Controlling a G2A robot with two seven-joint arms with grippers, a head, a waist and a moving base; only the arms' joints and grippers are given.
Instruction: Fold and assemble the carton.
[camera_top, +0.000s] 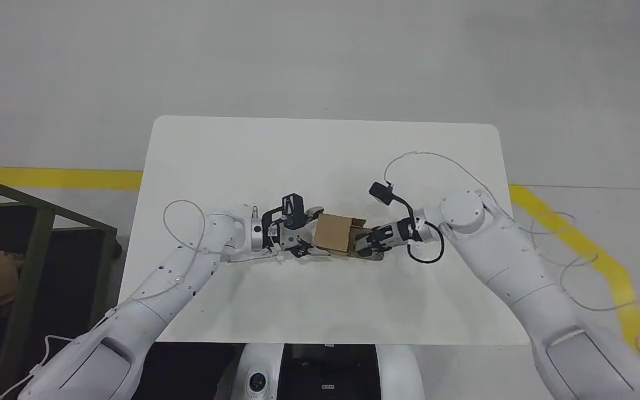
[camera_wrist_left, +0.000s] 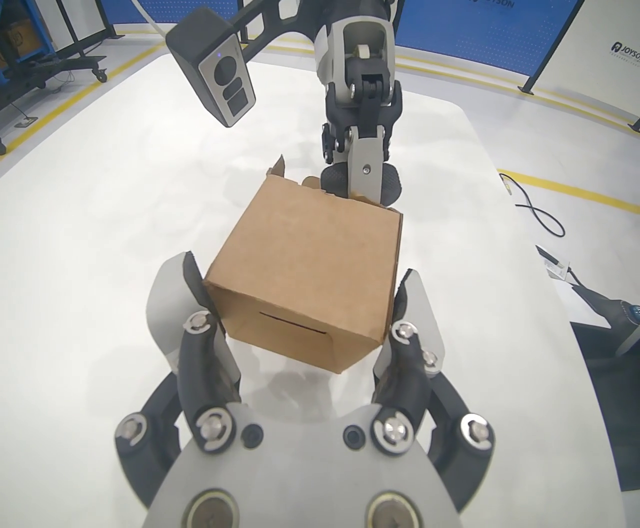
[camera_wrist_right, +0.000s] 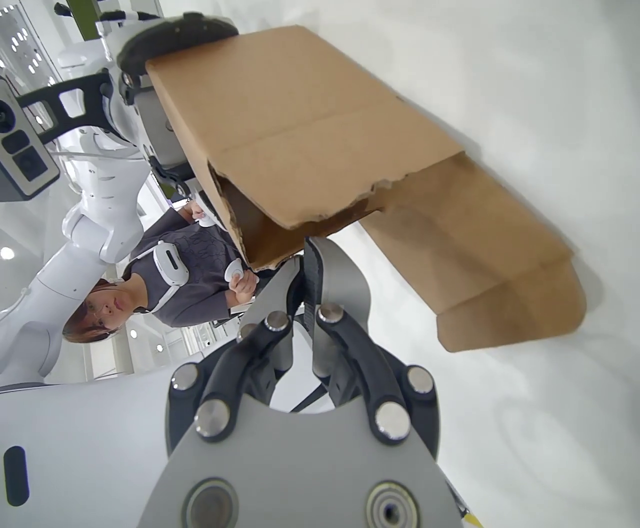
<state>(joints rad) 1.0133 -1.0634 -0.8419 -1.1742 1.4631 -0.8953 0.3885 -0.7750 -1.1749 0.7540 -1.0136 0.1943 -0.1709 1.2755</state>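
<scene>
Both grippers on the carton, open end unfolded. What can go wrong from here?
1. The carton is already ragged at the edge by the right gripper; pulling there may tear it further.
2. The left gripper touches only the closed end's corners, so it may slip or dent them.
3. The long flap sticks out in the air and could get pinned underneath if the carton is lowered.

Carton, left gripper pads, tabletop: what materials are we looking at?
Carton: brown paperboard or thin cardboard, matte. Creased folds and a ragged, fibrous torn edge suggest it.
Left gripper pads: black, matte, likely rubber or foam. The backing shells look like brushed metal.
Table: white, smooth, faint sheen with soft reflections. Laminate or painted, cannot tell.
</scene>
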